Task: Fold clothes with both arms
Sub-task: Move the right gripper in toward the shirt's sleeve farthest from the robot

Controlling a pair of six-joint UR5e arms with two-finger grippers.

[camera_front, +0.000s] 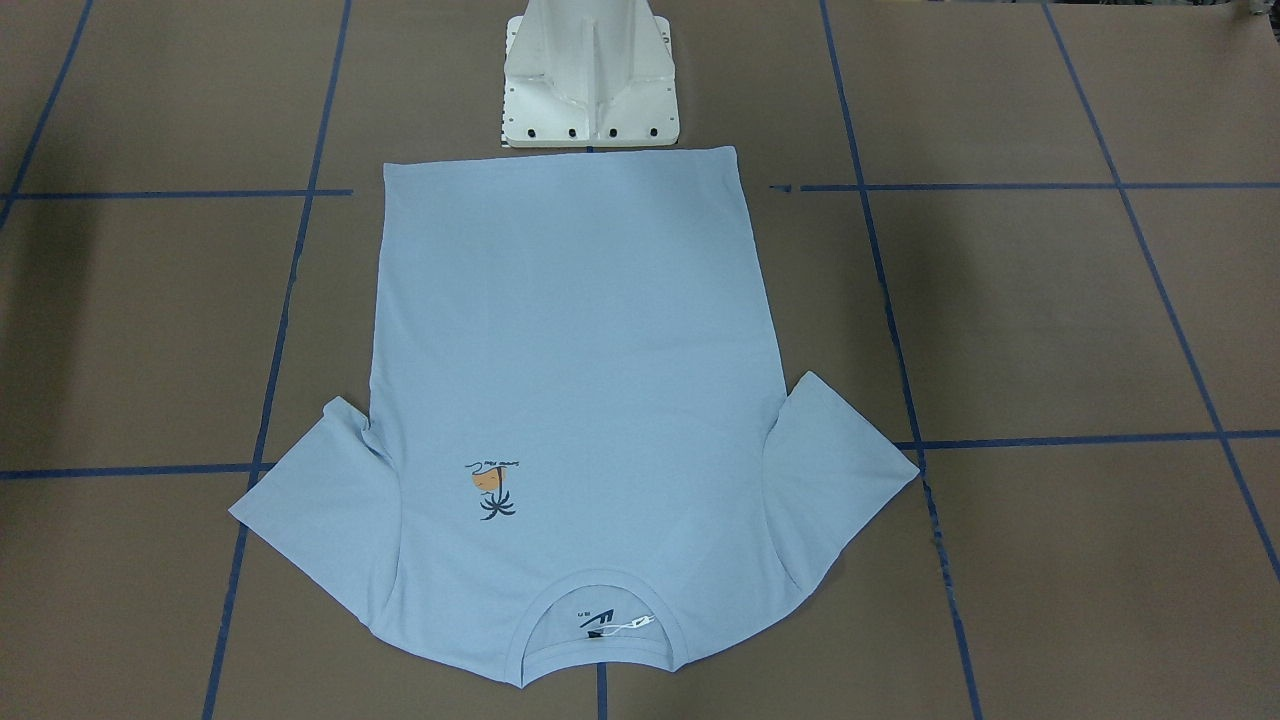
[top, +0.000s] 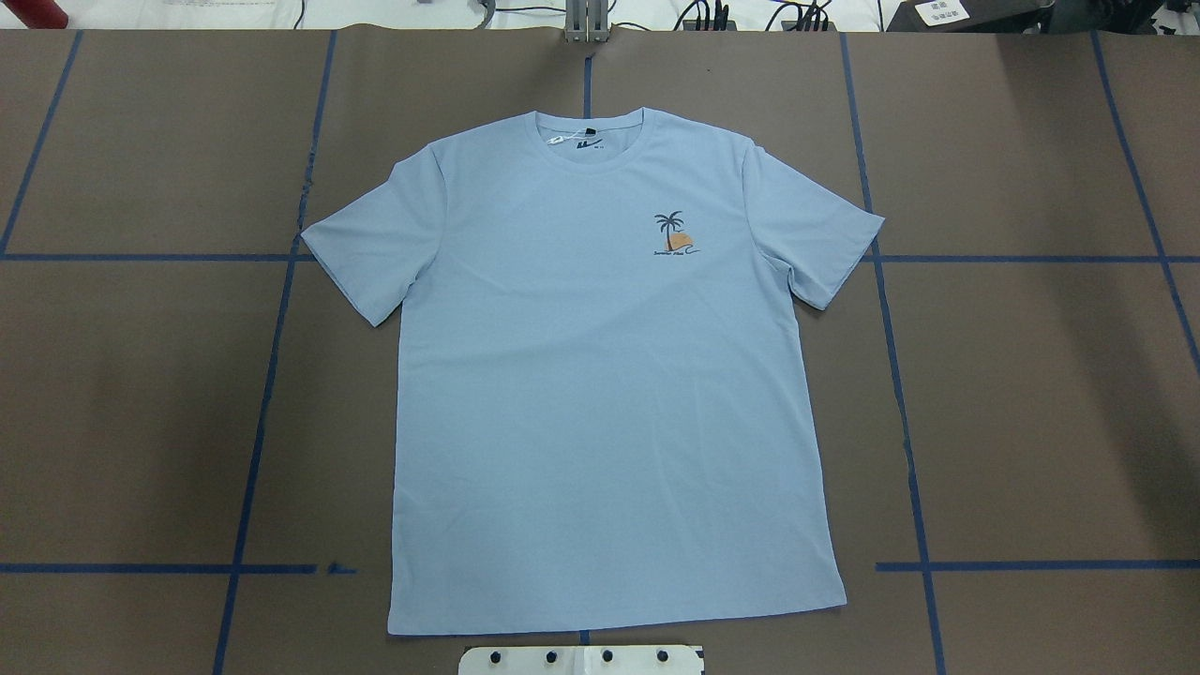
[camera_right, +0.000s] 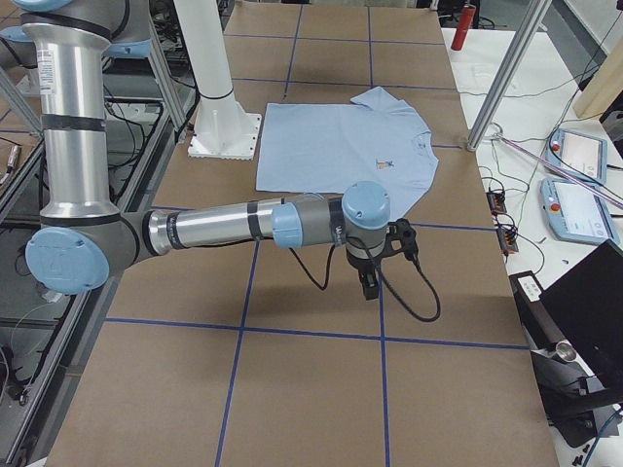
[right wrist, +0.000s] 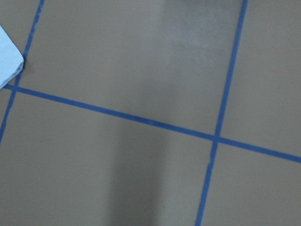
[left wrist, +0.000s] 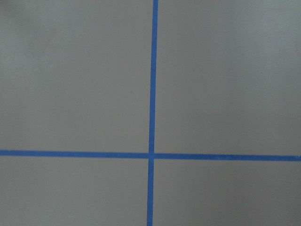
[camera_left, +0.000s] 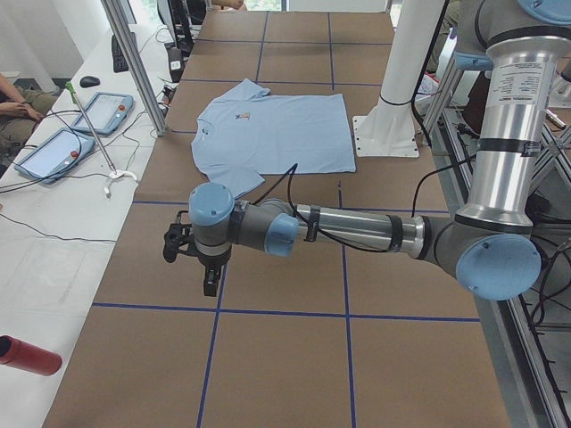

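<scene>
The light blue T-shirt (top: 600, 394) lies flat and face up in the middle of the brown table, collar away from the robot and hem at its base, with both sleeves spread. It also shows in the front view (camera_front: 570, 380) and both side views (camera_left: 272, 134) (camera_right: 341, 146). A sleeve corner shows in the right wrist view (right wrist: 8, 61). The left gripper (camera_left: 211, 278) hangs over bare table far off the shirt's left side. The right gripper (camera_right: 368, 282) hangs over bare table off its right side. I cannot tell whether either is open or shut.
The white pedestal base (camera_front: 590, 80) stands just behind the shirt's hem. Blue tape lines (left wrist: 153, 155) grid the table. A side table with teach pendants (camera_left: 76, 134) and a red cylinder (camera_left: 27, 357) runs along the far edge. Metal posts (camera_left: 134, 62) stand there.
</scene>
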